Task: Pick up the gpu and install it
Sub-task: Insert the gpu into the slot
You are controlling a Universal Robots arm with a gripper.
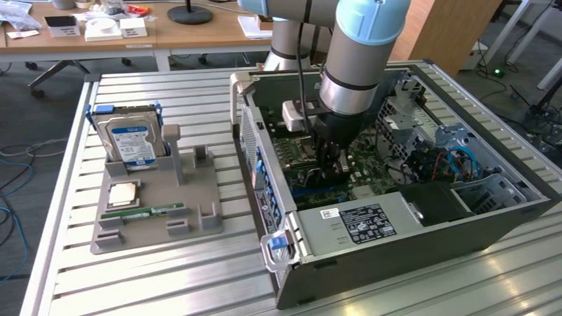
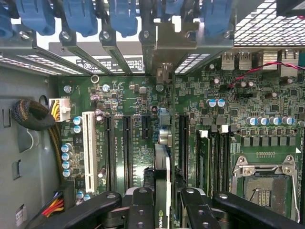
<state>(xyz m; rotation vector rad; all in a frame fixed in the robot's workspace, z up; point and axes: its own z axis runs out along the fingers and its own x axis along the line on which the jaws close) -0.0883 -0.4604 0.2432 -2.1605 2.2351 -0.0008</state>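
Note:
The gpu (image 2: 162,183) is seen edge-on in the wrist view as a thin dark card with a pale edge, and my gripper (image 2: 164,210) is shut on it. It runs between the black fingers (image 2: 141,207) toward the rear bracket openings (image 2: 155,45) of the case. The card stands upright over the motherboard (image 2: 228,114), among the long black expansion slots (image 2: 127,148); I cannot tell whether it sits in one. In the exterior view my gripper (image 1: 330,168) reaches down inside the open computer case (image 1: 263,131), and the card is hidden there by the fingers.
Blue slot latches (image 2: 81,16) line the case's rear wall. The empty CPU socket (image 2: 264,183) lies beside the card. A grey holder (image 1: 189,197) to the exterior view's left carries a hard drive (image 1: 131,141), a chip (image 1: 121,193) and a green memory stick (image 1: 141,212). A power supply (image 1: 369,220) fills the case's near corner.

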